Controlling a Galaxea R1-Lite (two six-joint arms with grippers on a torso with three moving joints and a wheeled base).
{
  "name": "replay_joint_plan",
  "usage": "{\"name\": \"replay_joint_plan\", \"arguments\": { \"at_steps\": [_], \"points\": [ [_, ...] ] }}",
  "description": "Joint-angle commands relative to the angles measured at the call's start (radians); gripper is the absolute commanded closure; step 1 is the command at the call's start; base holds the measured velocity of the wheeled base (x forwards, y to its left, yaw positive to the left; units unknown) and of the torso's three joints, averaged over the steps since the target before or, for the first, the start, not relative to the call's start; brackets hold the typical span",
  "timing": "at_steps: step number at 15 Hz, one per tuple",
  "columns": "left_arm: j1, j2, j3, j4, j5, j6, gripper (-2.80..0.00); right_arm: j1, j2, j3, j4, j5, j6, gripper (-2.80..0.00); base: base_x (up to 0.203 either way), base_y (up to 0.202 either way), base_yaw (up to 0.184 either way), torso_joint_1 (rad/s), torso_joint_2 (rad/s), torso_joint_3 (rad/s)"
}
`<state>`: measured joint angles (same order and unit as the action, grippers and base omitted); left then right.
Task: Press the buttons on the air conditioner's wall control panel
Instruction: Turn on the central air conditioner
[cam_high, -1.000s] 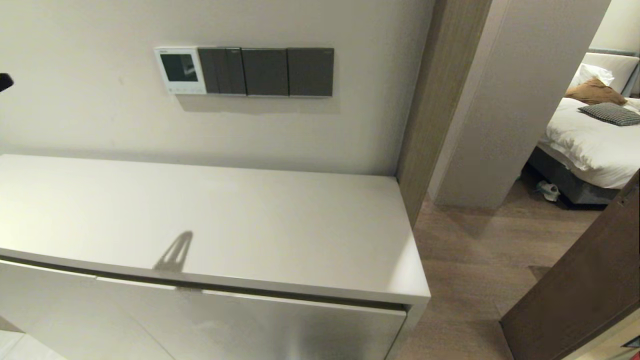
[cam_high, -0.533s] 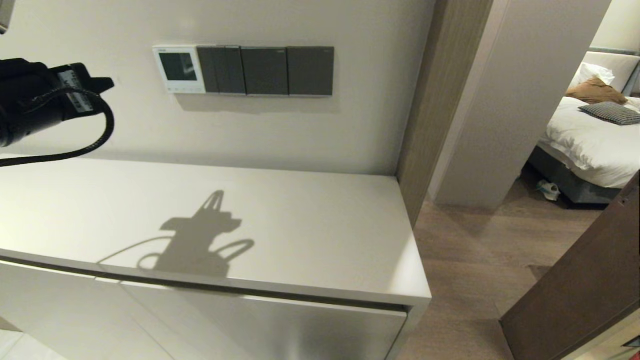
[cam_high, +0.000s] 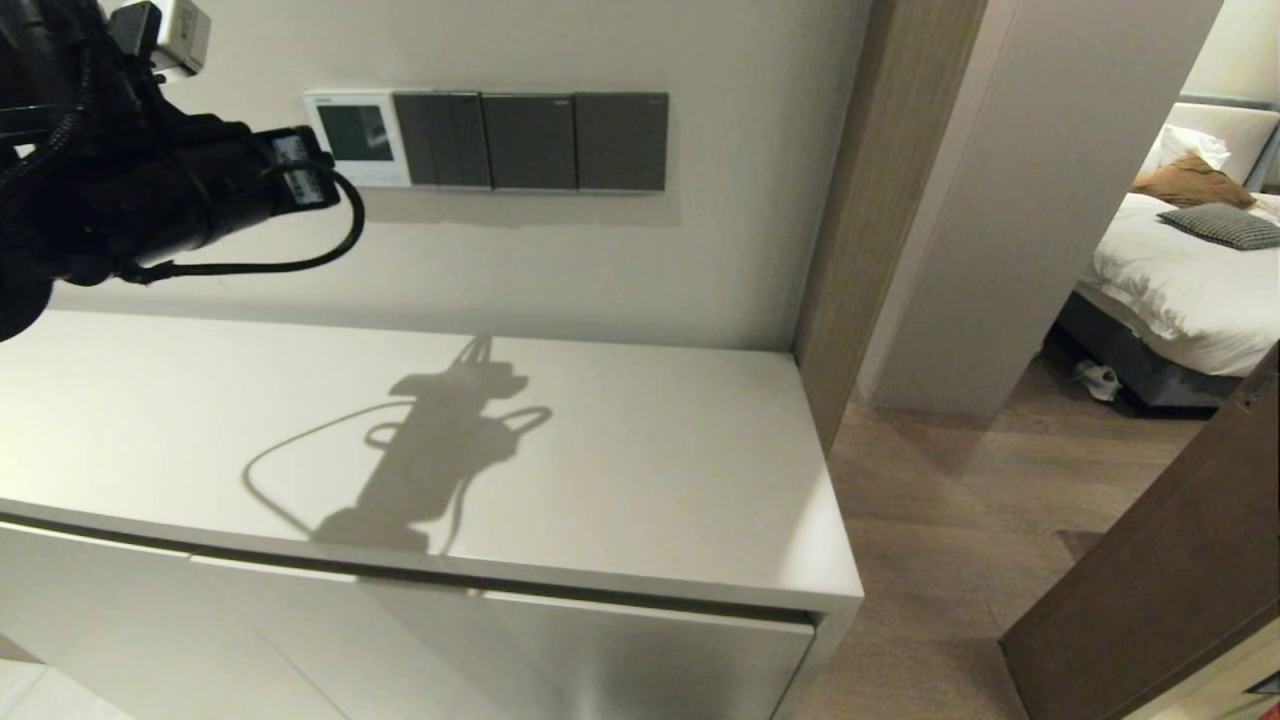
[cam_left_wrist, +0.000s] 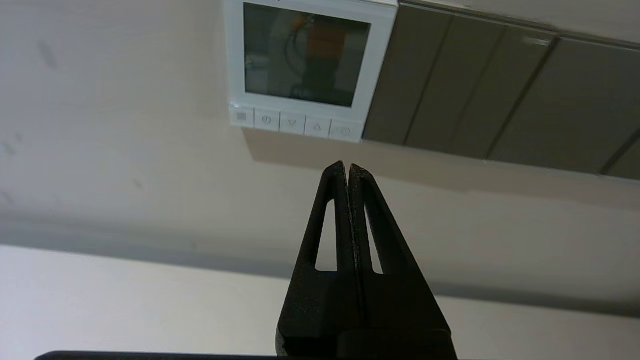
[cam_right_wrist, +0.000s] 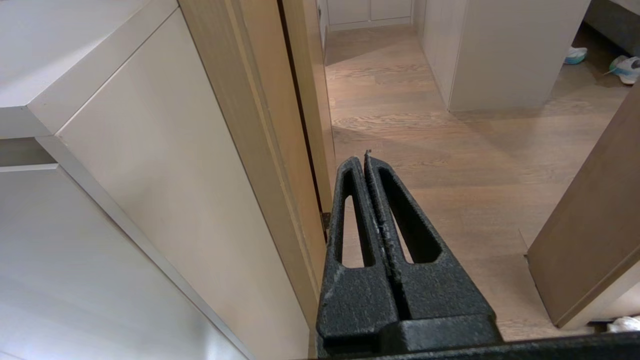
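Observation:
The air conditioner's wall control panel (cam_high: 358, 135) is a small white square with a dark screen, on the wall left of the grey switch plates. In the left wrist view the panel (cam_left_wrist: 307, 57) fills the top, with the row of small white buttons (cam_left_wrist: 292, 122) along its bottom edge. My left arm (cam_high: 200, 195) reaches in from the left at panel height. My left gripper (cam_left_wrist: 348, 167) is shut and empty, its tips just below the buttons and apart from the wall. My right gripper (cam_right_wrist: 361, 160) is shut and empty, parked low beside the cabinet.
Three dark grey switch plates (cam_high: 530, 142) sit right of the panel. A white cabinet top (cam_high: 620, 470) runs below the wall. A wooden door frame (cam_high: 870, 200) and an open door (cam_high: 1150, 580) are on the right, with a bed (cam_high: 1180, 280) beyond.
My left arm has come in from the left edge and moved right and down toward the panel. Its shadow on the cabinet top has moved toward the wall.

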<state>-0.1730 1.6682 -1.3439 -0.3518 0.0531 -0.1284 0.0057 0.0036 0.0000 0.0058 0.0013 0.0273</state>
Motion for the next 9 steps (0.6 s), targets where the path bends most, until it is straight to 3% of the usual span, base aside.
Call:
{"name": "replay_joint_plan", "arguments": {
  "at_steps": [1, 9],
  "points": [
    [-0.001, 0.083, -0.054, -0.016, 0.001, -0.002, 0.00, 0.000, 0.001, 0.002, 0.000, 0.000, 0.000, 0.00, 0.000, 0.000, 0.000, 0.000, 0.00, 0.000],
    [-0.001, 0.189, -0.167, -0.027, -0.014, -0.051, 0.00, 0.000, 0.001, 0.002, 0.000, 0.002, 0.000, 0.00, 0.000, 0.000, 0.000, 0.000, 0.00, 0.000]
  ]
}}
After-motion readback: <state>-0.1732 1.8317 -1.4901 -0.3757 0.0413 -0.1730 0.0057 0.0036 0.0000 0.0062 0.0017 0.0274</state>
